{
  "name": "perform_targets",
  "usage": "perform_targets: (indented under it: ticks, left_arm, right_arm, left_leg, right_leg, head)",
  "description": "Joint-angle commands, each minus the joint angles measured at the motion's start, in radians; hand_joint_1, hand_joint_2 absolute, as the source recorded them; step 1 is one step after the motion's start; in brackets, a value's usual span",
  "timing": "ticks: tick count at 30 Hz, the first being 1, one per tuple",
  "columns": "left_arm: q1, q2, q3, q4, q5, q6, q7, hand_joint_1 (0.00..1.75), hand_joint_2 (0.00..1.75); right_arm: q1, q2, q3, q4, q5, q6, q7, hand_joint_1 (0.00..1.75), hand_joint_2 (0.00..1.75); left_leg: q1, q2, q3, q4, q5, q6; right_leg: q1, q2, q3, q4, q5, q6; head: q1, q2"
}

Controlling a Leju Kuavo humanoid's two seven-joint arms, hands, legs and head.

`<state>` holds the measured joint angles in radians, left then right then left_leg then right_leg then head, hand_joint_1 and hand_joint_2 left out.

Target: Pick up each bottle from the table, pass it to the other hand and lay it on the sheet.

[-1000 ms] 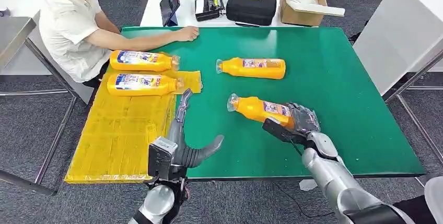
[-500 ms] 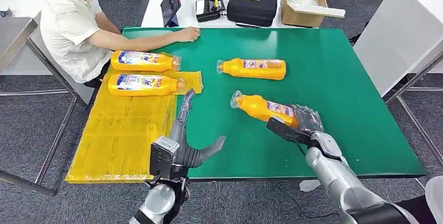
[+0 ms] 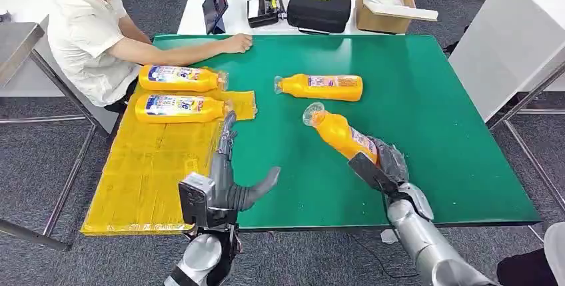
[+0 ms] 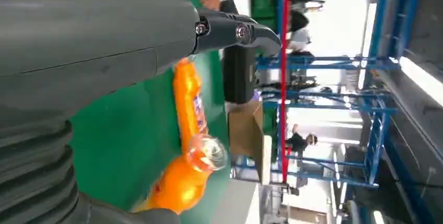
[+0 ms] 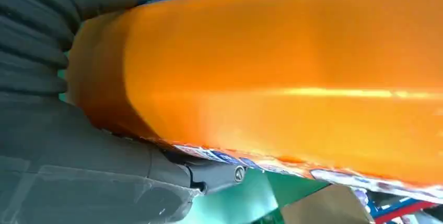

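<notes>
Gripping a bottle (image 3: 340,135), right hand (image 3: 383,163) fingers wrap it; left hand (image 3: 230,179) fingers spread near second bottle (image 3: 321,87).

The right hand (image 5: 78,145) grips an orange bottle (image 5: 292,83) close to the camera, its label edge showing, green table (image 5: 230,203) beneath.

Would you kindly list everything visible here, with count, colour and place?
Orange plastic bottles: four; two lying on the yellow sheet, one lying mid-table, one gripped and tilted up.
Yellow sheet: one, on the table's left part.
Green table: one.
Black case: one, on the white table behind.
Cardboard box: one, brown, beside the case.
Tablet: one, dark, propped on the white table.
Seated person: white shirt, far left.
Left hand: grey, fingers apart, holding nothing.
Right hand: grey, holds the tilted bottle.
</notes>
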<state>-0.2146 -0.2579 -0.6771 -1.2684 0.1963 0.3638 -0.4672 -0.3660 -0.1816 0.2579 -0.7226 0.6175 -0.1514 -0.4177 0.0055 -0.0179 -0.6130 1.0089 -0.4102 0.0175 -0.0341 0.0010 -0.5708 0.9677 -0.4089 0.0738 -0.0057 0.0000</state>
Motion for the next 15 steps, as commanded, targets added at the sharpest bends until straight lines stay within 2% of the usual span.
perform_targets:
  ticks: [1, 8, 15]
  left_arm:
    - [-0.013, 0.031, 0.014, 0.144, 0.392, -0.287, 0.19, 0.0, 1.75]
    - [-0.05, 0.02, -0.01, 0.184, 0.378, -0.252, 0.165, 0.0, 1.75]
    - [-0.073, 0.026, -0.042, 0.167, 0.331, -0.253, 0.141, 0.0, 1.75]
  right_arm:
    - [-0.019, 0.062, 0.02, -0.108, -0.074, 0.074, -0.024, 1.75, 1.75]
    - [-0.002, 0.063, 0.053, -0.182, -0.105, 0.071, -0.041, 1.75, 1.75]
    - [-0.011, 0.075, 0.089, -0.187, -0.106, 0.083, -0.027, 1.75, 1.75]
  left_leg:
    - [0.0, 0.006, 0.0, -0.001, 0.0, -0.001]
    - [0.001, 0.0, -0.007, 0.0, 0.0, -0.001]
    - [0.001, 0.001, -0.011, 0.001, 0.0, -0.001]
  right_leg:
    - [0.001, 0.004, -0.001, -0.001, 0.001, -0.004]
    - [0.0, 0.001, -0.005, 0.001, -0.001, -0.003]
    - [0.0, 0.001, -0.01, 0.001, 0.0, -0.003]
  head:
    - [0.0, 0.0]
    - [0.0, 0.0]
    - [0.0, 0.0]
